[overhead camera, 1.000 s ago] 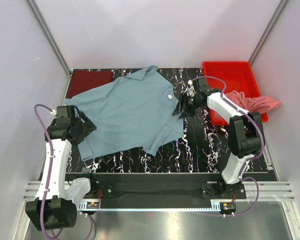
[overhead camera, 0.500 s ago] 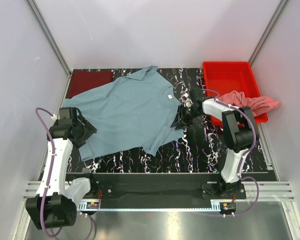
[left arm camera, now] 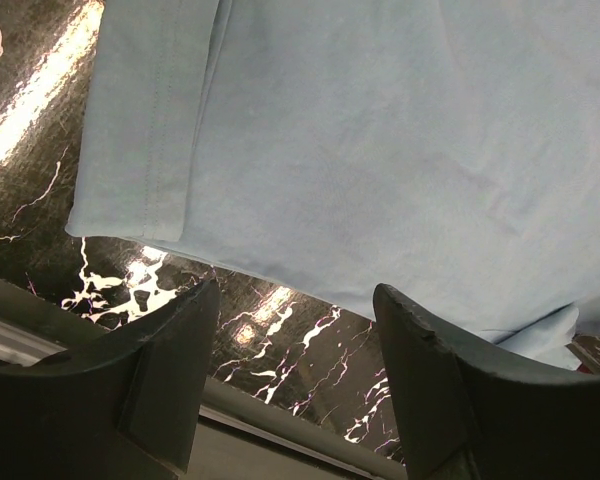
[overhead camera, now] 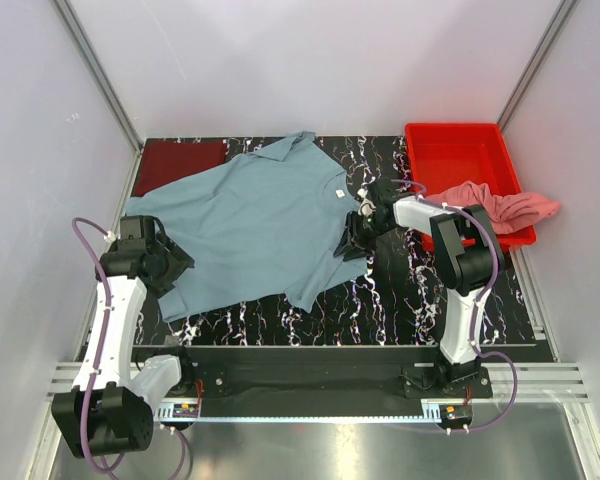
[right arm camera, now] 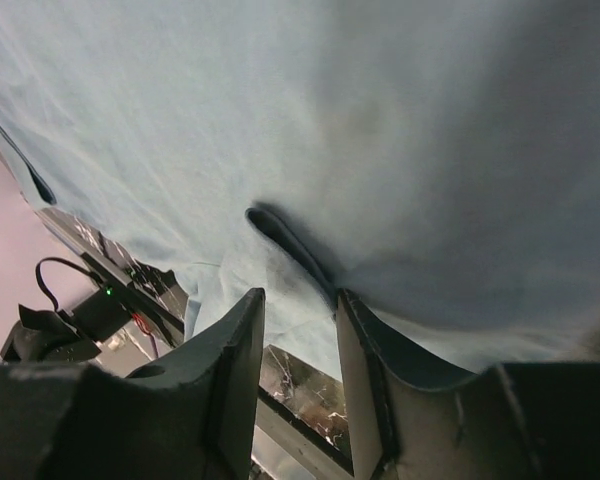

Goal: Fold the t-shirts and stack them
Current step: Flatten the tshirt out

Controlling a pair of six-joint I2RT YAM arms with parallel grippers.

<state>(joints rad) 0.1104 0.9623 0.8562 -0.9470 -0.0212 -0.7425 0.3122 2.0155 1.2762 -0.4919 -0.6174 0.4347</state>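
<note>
The grey-blue t-shirt (overhead camera: 260, 225) lies spread flat on the table's middle. The maroon t-shirt (overhead camera: 183, 160) lies folded at the back left corner. The salmon pink t-shirt (overhead camera: 510, 205) hangs crumpled over the right rim of the red tray. My left gripper (overhead camera: 170, 262) is open beside the grey-blue shirt's near left corner; in the left wrist view (left arm camera: 295, 300) bare table shows between its jaws, just short of the shirt's hem (left arm camera: 280, 150). My right gripper (overhead camera: 355, 235) is at the shirt's right edge, jaws narrowly apart (right arm camera: 298, 300), with a cloth fold (right arm camera: 290, 240) meeting one fingertip.
The red plastic tray (overhead camera: 460, 150) stands at the back right. The black marbled table (overhead camera: 400, 290) shows bare in front of the shirt and to its right. Grey walls close in both sides and the back.
My right gripper has moved left and toward me, from beside the tray down onto the grey-blue shirt's right edge. My left gripper has barely shifted.
</note>
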